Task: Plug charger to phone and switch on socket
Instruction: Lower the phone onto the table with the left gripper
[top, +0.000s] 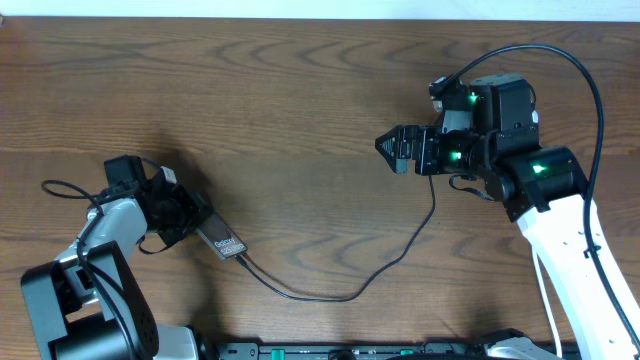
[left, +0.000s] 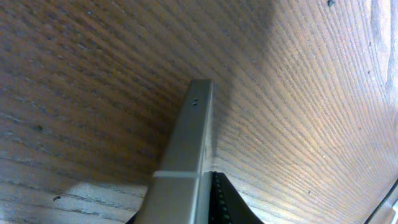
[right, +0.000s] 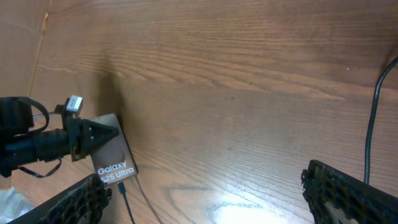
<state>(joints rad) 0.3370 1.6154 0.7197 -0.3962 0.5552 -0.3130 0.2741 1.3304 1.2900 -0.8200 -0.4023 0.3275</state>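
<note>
The phone (top: 222, 241) lies at the left, a dark-grey slab with white "Galaxy S25 Ultra" lettering. My left gripper (top: 190, 222) is shut on its far end. In the left wrist view the phone's grey edge (left: 189, 143) runs out from between the fingers (left: 208, 180). The charger (top: 330, 296), a thin black cable, has its plug tip (top: 243, 258) at the phone's lettered end and loops right, up toward my right arm. My right gripper (top: 395, 150) is open and empty, well to the right of the phone. The right wrist view shows the phone (right: 112, 155) and plug (right: 122, 185). The socket is out of view.
The brown wooden table (top: 300, 100) fills the views. The left arm's thick black cables (top: 70, 190) loop at the far left. A black cable (right: 372, 124) hangs at the right edge of the right wrist view. The table's front edge is at the bottom.
</note>
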